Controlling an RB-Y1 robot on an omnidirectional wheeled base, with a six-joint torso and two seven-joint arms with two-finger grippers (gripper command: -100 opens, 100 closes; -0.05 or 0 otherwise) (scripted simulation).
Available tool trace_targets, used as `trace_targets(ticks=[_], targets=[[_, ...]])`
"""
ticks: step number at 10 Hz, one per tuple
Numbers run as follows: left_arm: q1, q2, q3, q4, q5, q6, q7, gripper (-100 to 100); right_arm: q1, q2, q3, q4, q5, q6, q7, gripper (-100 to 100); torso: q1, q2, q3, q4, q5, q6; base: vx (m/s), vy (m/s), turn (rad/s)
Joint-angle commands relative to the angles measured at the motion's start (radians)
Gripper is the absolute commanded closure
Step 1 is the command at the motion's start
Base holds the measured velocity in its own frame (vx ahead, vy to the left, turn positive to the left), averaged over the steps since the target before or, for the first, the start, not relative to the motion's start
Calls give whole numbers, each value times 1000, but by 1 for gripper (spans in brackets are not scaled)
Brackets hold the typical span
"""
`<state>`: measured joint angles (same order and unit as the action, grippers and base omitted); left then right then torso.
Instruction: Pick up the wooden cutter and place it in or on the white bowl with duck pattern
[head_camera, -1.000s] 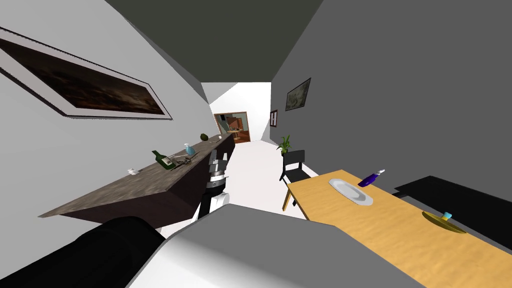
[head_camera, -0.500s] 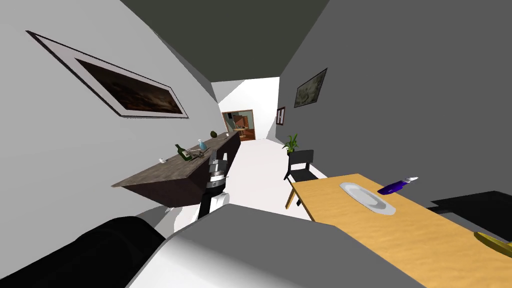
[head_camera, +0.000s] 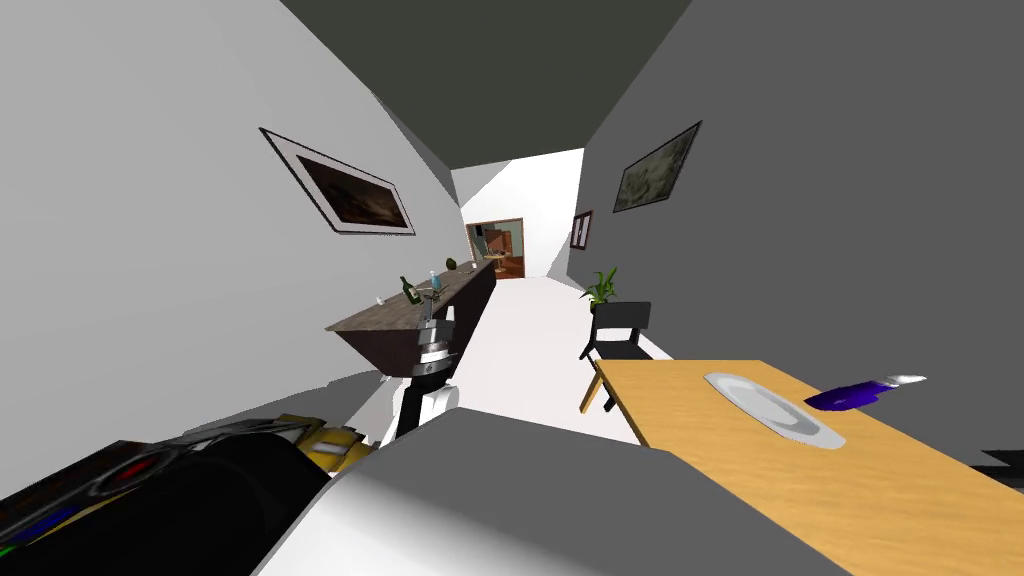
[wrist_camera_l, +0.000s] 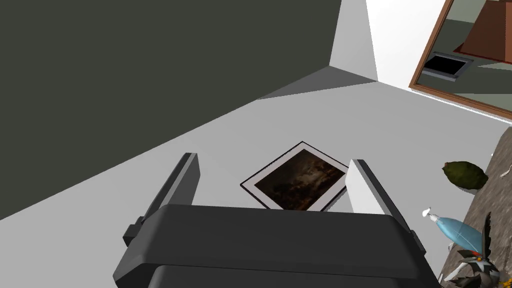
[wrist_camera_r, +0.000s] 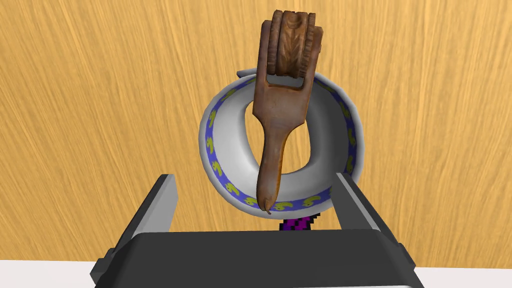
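As the cutter (wrist_camera_r: 282, 105) lies across the bowl (wrist_camera_r: 210, 145), the right pincer (wrist_camera_r: 256, 176) gapes wide — empty.

Cutter (wrist_camera_r: 282, 110) is dark brown carved wood with slight sheen; bowl (wrist_camera_r: 327, 135) smooth, white, faintly glossy; table (wrist_camera_r: 100, 100) matt, light-grained wood; plate (head_camera: 770, 405), lower right of head view, smooth grey.
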<state>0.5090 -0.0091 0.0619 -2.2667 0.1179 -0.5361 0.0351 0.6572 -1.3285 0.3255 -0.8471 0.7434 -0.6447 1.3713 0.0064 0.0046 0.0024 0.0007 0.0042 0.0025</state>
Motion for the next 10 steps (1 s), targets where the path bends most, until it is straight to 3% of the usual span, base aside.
trace_targets(ticks=[1,3,4,5,10], targets=[[0,0,0,0,0,0,0,0,-9,-17,12,36,-35,-26,-29,-100,0,0,0,0,0,0,-184,18,379],[0,0,0,0,0,0,0,0,-27,-33,30,89,-75,-58,-60,-100,1,2,1,0,0,1,-208,96,348],[0,0,0,0,0,0,0,0,-15,-30,22,64,-64,-42,-49,-100,3,2,1,1,1,1,-84,48,61],[1,0,0,0,0,0,0,0,-15,-31,23,65,-66,-44,-53,0,0,-3,-1,0,0,3,-14,9,-18],[1,0,0,0,0,0,0,0,-15,-30,23,65,-66,-44,-53,0,-5,-10,-6,-2,-1,2,-1,1,0]])
